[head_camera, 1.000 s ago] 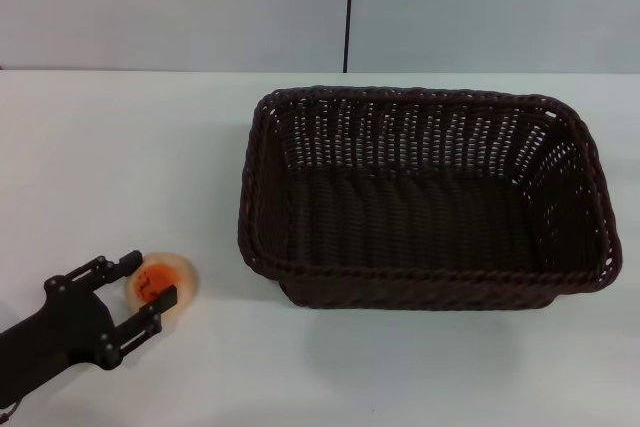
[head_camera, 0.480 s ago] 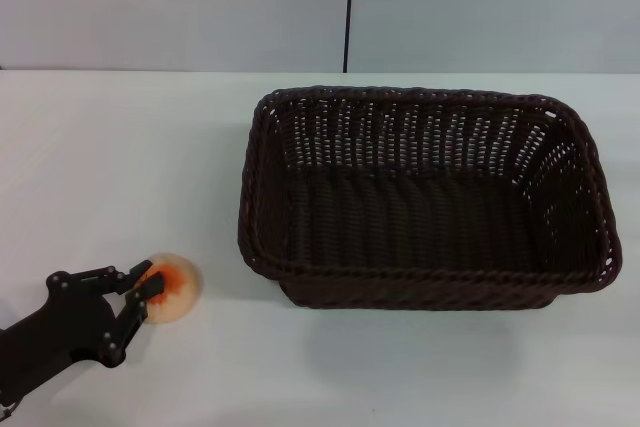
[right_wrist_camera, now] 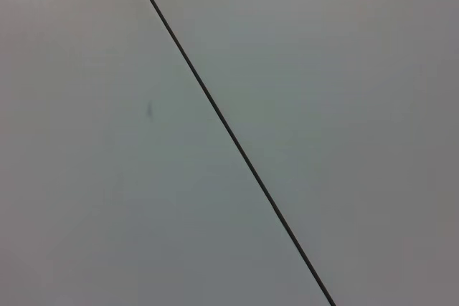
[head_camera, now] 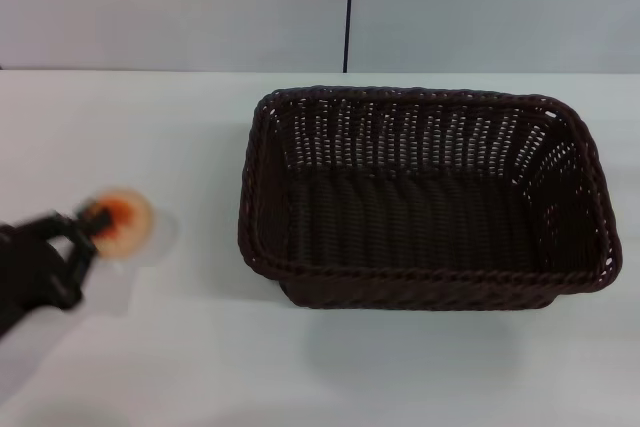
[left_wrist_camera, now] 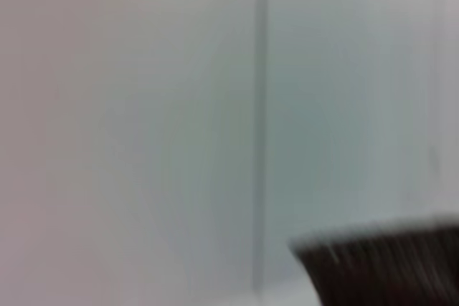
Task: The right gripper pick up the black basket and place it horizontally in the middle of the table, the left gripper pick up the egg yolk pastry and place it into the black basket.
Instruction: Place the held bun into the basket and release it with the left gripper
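Observation:
The black basket (head_camera: pixel 425 197) lies lengthwise across the middle of the white table (head_camera: pixel 150 137), empty inside. Part of its rim shows in the left wrist view (left_wrist_camera: pixel 387 263). My left gripper (head_camera: pixel 85 232) is at the far left, shut on the egg yolk pastry (head_camera: pixel 120 222), a pale round bun with an orange-red top. It holds the pastry lifted above the table, well left of the basket. The right gripper is out of view; the right wrist view shows only a wall with a dark seam.
A grey wall with a dark vertical seam (head_camera: pixel 347 7) stands behind the table. Bare tabletop lies between the pastry and the basket and along the front edge.
My left gripper closed on the pastry, then lifted it up and to the left off the table. The basket has not moved.

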Controlling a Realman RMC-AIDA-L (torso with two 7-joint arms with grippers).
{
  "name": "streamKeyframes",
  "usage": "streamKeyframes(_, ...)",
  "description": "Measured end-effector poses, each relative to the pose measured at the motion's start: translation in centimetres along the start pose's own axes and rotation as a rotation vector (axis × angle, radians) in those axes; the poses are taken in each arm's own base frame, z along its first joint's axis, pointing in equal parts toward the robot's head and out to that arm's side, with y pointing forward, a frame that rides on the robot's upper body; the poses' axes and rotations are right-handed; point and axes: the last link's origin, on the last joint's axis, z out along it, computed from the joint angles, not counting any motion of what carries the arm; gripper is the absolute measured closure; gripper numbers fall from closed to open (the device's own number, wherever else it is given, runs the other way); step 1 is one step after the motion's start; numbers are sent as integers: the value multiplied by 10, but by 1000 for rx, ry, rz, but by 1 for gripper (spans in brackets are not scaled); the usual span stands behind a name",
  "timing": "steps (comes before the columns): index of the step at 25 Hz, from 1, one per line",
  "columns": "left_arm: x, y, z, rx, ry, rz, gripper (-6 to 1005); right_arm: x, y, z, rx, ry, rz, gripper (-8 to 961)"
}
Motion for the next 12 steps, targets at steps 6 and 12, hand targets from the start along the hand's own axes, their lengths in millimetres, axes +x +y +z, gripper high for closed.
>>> streamKeyframes(6,30,-6,17,83,259,-74,948,1,1,-4,0,-3,4,506)
streamKeyframes(12,46,11,73,-65,348,-132,952,6,3,-6,7,-6,35,506)
